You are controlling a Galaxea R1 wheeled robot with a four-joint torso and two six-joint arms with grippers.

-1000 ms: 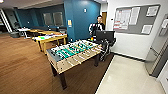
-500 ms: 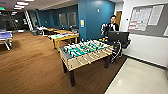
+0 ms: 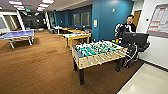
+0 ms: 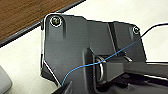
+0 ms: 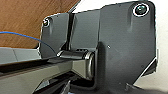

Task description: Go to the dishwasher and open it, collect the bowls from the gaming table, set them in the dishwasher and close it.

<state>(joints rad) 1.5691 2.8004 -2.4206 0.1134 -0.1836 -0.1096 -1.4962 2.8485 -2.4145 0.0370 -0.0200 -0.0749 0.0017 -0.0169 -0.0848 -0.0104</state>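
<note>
The dishwasher and the bowls are out of view, and I cannot make out the gaming table with its board-game boxes. A wooden table-football table (image 3: 98, 53) with a green field stands just ahead, right of centre. In the left wrist view my own dark plate (image 4: 75, 47) hangs over pale floor beside brown wood floor. In the right wrist view the plate (image 5: 120, 42) hangs over the same floor edge.
A person (image 3: 128, 25) stands behind a dark control rig (image 3: 135, 40) past the table-football table. A yellow-legged table (image 3: 76, 36) stands further back by a blue wall (image 3: 110, 17). A blue table-tennis table (image 3: 17, 35) is far left. Brown wood floor (image 3: 37, 67) meets pale floor (image 3: 147, 82) at the right.
The whole head view has shifted, so the camera has turned left. The table-football table now sits further right, and the table-tennis table has come into the picture.
</note>
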